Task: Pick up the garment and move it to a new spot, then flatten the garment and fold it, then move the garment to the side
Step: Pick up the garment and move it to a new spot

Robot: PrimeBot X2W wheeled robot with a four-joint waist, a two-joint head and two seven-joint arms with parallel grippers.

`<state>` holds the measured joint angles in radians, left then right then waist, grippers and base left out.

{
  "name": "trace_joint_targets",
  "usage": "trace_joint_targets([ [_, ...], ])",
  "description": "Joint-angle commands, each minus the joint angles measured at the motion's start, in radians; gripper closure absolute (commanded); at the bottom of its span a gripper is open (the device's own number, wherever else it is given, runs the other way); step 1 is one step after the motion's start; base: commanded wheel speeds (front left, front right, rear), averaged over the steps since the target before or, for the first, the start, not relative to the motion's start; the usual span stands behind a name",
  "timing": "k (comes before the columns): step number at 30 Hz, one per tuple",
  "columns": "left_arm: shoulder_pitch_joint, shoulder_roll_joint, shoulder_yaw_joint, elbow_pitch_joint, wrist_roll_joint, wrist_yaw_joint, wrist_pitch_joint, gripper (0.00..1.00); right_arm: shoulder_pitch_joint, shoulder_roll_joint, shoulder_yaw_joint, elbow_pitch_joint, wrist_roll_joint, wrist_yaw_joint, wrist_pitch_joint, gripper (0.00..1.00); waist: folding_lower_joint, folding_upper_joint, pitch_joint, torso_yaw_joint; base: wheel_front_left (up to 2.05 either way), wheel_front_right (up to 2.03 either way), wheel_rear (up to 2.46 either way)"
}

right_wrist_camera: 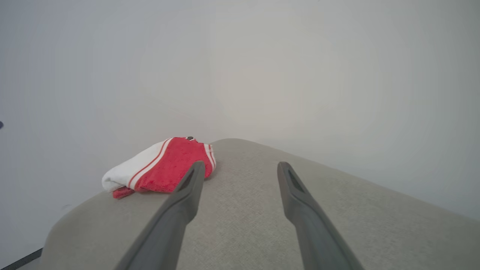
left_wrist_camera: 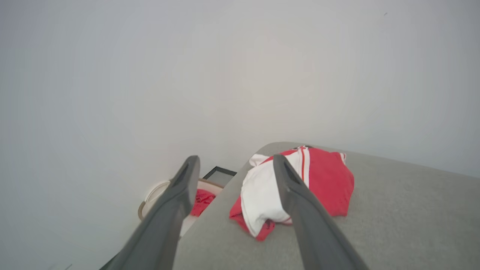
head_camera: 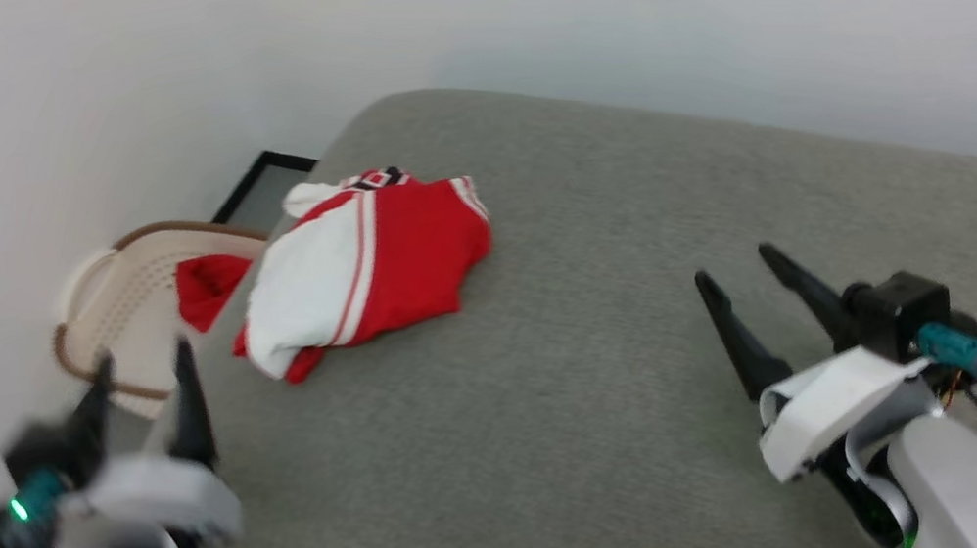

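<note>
left wrist view: basket (left_wrist_camera: 154, 189) near crumpled garment (left_wrist_camera: 325, 183); head view: left pincer (head_camera: 143, 354), right pincer (head_camera: 733, 263) spread, empty.

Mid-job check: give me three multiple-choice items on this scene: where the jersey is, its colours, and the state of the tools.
1. Where does the garment lie? A. on the grey surface, near its far left corner B. on the floor C. on a chair
2. Its main colours? A. blue, yellow B. red, white C. green, purple
3. The left tool and right tool are: A. both open, empty B. both shut on cloth C. left shut, right open
Answers: A, it lies bunched on the surface; B, red body, white panel; A, each gapes wide, nothing held.
</note>
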<state>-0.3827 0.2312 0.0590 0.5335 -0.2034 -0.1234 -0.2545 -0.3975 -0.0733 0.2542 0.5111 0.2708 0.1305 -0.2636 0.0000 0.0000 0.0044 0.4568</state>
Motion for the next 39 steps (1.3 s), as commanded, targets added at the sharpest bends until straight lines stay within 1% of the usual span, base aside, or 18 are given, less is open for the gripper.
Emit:
trace_joint_targets([
  [1,-0.052,0.021,-0.007,0.009,-0.006,-0.004,0.005,0.00,-0.019,-0.017,0.005,-0.008,-0.013,0.000,-0.001,0.00,0.0000,0.0000,0.094,-0.128,0.00,0.00,0.00],
  [4,-0.172,0.073,-0.036,0.061,-0.024,-0.006,0.029,0.00,-0.043,-0.035,0.014,-0.025,-0.018,0.000,-0.001,0.00,0.0000,0.0000,0.149,-0.193,0.00,0.00,0.00],
  [5,-0.257,0.105,-0.076,0.107,-0.050,-0.008,0.047,0.00,-0.059,-0.048,0.012,-0.038,-0.018,0.000,-0.001,0.00,0.0000,0.0000,0.187,-0.229,0.00,0.00,0.00],
  [8,-0.361,0.167,-0.130,0.191,-0.115,-0.008,0.092,0.00,-0.076,-0.051,0.018,-0.052,-0.021,0.000,-0.001,0.00,0.0000,0.0000,0.238,-0.281,0.00,0.00,0.00],
  [10,-0.414,0.199,-0.188,0.240,-0.174,-0.008,0.143,0.00,-0.088,-0.051,0.019,-0.062,-0.022,0.000,-0.001,0.00,0.0000,0.0000,0.264,-0.311,0.00,0.00,0.00],
  [12,-0.451,0.235,-0.243,0.284,-0.260,-0.008,0.219,0.00,-0.098,-0.044,0.018,-0.072,-0.025,0.000,-0.001,0.00,0.0000,0.0000,0.287,-0.341,0.00,0.00,0.00],
  [15,-0.480,0.285,-0.322,0.321,-0.402,-0.007,0.377,0.00,-0.106,-0.036,0.012,-0.086,-0.028,0.000,-0.001,0.00,0.0000,0.0000,0.316,-0.377,0.00,0.00,0.00],
  [16,-0.485,0.314,-0.341,0.337,-0.445,-0.007,0.433,0.00,-0.111,-0.032,0.016,-0.091,-0.029,0.000,-0.001,0.00,0.0000,0.0000,0.326,-0.390,0.00,0.00,0.00],
  [18,-0.482,0.353,-0.384,0.350,-0.513,-0.007,0.529,0.00,-0.117,-0.027,0.024,-0.099,-0.031,0.000,-0.001,0.00,0.0000,0.0000,0.340,-0.416,0.00,0.00,0.00],
  [21,-0.472,0.395,-0.419,0.353,-0.613,-0.007,0.625,0.00,-0.129,-0.025,0.036,-0.109,-0.035,0.000,-0.001,0.00,0.0000,0.0000,0.361,-0.447,0.00,0.00,0.00],
  [23,-0.468,0.422,-0.437,0.351,-0.662,-0.007,0.660,0.00,-0.131,-0.025,0.037,-0.115,-0.035,0.000,-0.001,0.00,0.0000,0.0000,0.374,-0.461,0.00,0.00,0.00],
  [25,-0.465,0.440,-0.453,0.357,-0.702,-0.007,0.690,0.00,-0.139,-0.025,0.040,-0.125,-0.041,0.000,-0.001,0.00,0.0000,0.0000,0.396,-0.474,0.00,0.00,0.00],
  [28,-0.483,0.456,-0.478,0.375,-0.724,-0.007,0.686,0.00,-0.157,-0.027,0.041,-0.142,-0.053,0.000,-0.001,0.00,0.0000,0.0000,0.441,-0.486,0.00,0.00,0.00],
  [31,-0.496,0.449,-0.487,0.401,-0.747,-0.008,0.694,0.00,-0.162,-0.028,0.045,-0.150,-0.061,0.000,-0.001,0.00,0.0000,0.0000,0.463,-0.491,0.00,0.00,0.00],
  [36,-0.479,0.400,-0.524,0.458,-0.799,-0.008,0.716,0.00,-0.173,-0.027,0.056,-0.169,-0.078,0.000,-0.001,0.00,0.0000,0.0000,0.492,-0.498,0.00,0.00,0.00],
  [37,-0.474,0.388,-0.533,0.459,-0.811,-0.008,0.722,0.22,-0.173,-0.025,0.057,-0.173,-0.079,0.000,-0.001,0.00,0.0000,0.0000,0.493,-0.497,0.00,0.00,0.00],
  [38,-0.471,0.380,-0.543,0.457,-0.821,-0.008,0.722,0.59,-0.174,-0.024,0.059,-0.179,-0.080,0.000,-0.001,0.00,0.0000,0.0000,0.493,-0.496,0.00,0.00,0.00],
  [39,-0.469,0.375,-0.549,0.455,-0.832,-0.008,0.714,0.91,-0.173,-0.022,0.061,-0.183,-0.081,0.000,-0.001,0.00,0.0000,0.0000,0.491,-0.494,0.00,0.00,0.00],
])
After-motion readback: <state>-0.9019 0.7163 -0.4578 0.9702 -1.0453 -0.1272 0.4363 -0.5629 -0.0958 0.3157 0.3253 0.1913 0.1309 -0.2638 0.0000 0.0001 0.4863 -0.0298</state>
